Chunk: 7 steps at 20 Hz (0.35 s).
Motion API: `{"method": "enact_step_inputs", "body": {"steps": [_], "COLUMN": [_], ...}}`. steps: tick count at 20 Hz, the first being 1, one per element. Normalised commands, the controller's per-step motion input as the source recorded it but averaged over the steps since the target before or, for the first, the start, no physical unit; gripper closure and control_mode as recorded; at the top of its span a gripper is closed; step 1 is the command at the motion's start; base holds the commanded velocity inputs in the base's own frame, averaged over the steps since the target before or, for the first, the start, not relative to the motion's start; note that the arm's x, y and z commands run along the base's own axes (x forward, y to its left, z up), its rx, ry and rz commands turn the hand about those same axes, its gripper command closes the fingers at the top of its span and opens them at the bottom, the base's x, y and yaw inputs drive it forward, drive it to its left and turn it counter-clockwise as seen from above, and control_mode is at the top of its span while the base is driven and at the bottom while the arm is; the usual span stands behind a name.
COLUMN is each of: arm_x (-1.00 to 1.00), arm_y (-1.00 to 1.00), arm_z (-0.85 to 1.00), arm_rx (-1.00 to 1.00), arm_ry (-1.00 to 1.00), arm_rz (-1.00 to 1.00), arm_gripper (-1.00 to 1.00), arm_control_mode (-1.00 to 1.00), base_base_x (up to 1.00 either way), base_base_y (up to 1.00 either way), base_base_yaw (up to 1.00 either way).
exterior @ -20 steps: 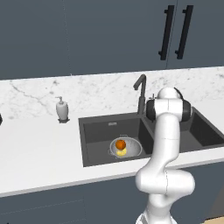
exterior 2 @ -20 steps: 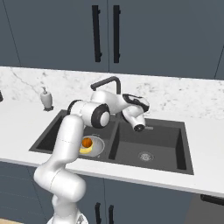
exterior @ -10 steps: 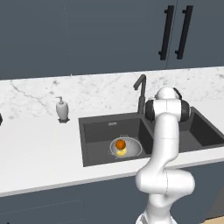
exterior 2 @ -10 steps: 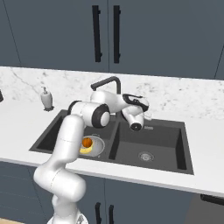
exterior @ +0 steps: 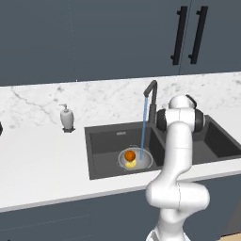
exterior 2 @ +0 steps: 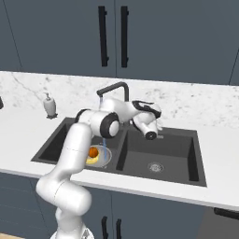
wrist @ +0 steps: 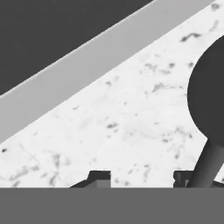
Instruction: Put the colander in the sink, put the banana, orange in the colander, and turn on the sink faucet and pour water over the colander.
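The colander (exterior: 136, 158) sits on the floor of the left basin of the sink (exterior: 113, 135), toward that basin's 4 o'clock corner, with bare dark floor open around it on the far and left sides. The orange (exterior: 130, 155) lies in it with the banana (exterior: 131, 164) just at its 6 o'clock; the banana's long axis cannot be made out. A thin stream of water (exterior: 143, 127) drops straight from the sink faucet (exterior: 151, 96) into the colander, right of the orange. The right base view adds the gripper (exterior 2: 156, 132) hanging above the right basin's back rim, near the faucet base, and the steel drain (exterior 2: 154, 166) below it. In the hand view the finger tips (wrist: 99, 177) stand apart in front of the marble backsplash (wrist: 131, 118), closed on nothing.
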Motion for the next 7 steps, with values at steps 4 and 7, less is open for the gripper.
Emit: {"method": "enact_step_inputs", "body": {"steps": [4, 7], "arm_x": [-0.54, -0.7], "arm_y": [-0.98, -0.95], "arm_z": [0.93, 1.0], "arm_rx": [0.4, 0.37], "arm_ry": [-0.35, -0.46], "arm_rz": [0.0, 0.0], "arm_gripper": [1.0, 1.0], "arm_control_mode": [-1.0, -1.0], "base_base_x": [0.0, 0.0], "base_base_y": [0.0, 0.0], "base_base_yaw": [0.0, 0.0]}}
